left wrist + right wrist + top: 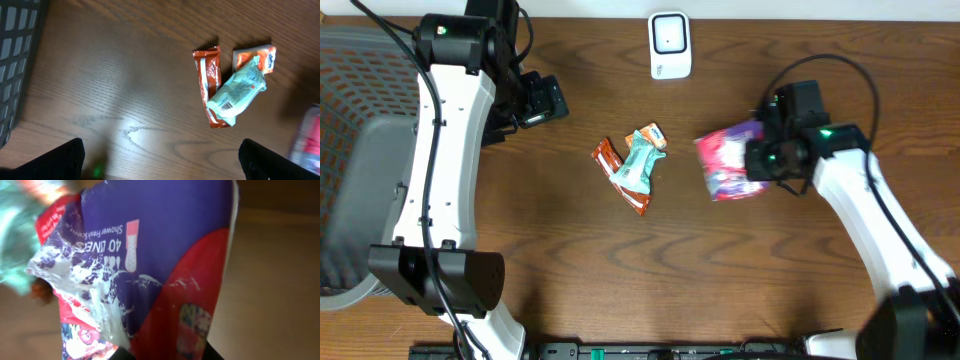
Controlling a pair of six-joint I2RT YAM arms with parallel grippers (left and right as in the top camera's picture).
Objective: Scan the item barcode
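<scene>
The task's item, a pink and purple packet (728, 162), sits in front of the white scanner (670, 45) and off to its right, well apart from it. The right fingers (756, 160) meet its edge on the side away from the scanner. In the right wrist view the packet fills about half the frame and its lower end narrows into the dark fingers, so they look closed on that edge, nearly together with only film between them. The left fingers (546, 100) stand fully apart and hold nothing, out to the scanner's left and a little nearer the robot. A teal packet (642, 160) lies across an orange-brown bar (620, 175) on the desk (570, 260), straight in front of the scanner. The held packet is printed as liners. It is probably light and squashy, wrapped in glossy film that creases, sags and may slip under a thin pinch. A hold on a sealed end or side seam should serve best, since it keeps the broad printed faces flat and uncovered. No barcode shows on the face the wrist camera sees, so the code may sit on another face, and the packet would then need turning toward the scanner's window.
</scene>
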